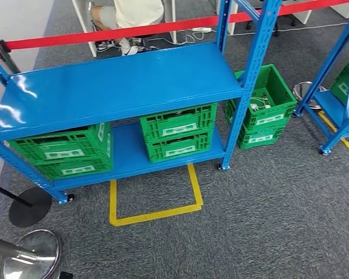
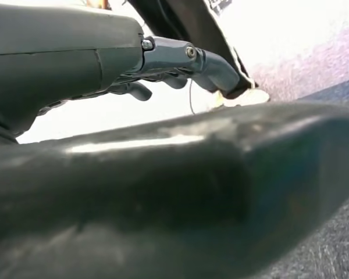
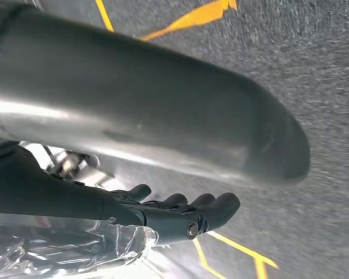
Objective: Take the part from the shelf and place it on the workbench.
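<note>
Head view: blue shelf (image 1: 116, 87) ahead, green crates (image 1: 178, 132) on lower level. Right hand (image 3: 173, 212) is empty; left hand (image 2: 164, 67) fingers loose, holding nothing. Grip part firmly, find counter.

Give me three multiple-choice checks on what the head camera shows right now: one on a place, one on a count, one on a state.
1. Where is the yellow tape outline?
A) on the carpet in front of the blue shelf
B) on the shelf's top board
C) inside a crate

2. How many stacks of green crates stand on the lower board?
A) one
B) two
C) four

3. How do those crates sit?
A) tipped on their sides
B) upright, one on another
C) upside down

Answers:
1 A: the outline lies on the grey carpet just before the lower board.
2 B: there is a left stack and a middle stack; a third stack stands past the upright, off this board.
3 B: each stack shows two upright crates with pale labels facing out.
</note>
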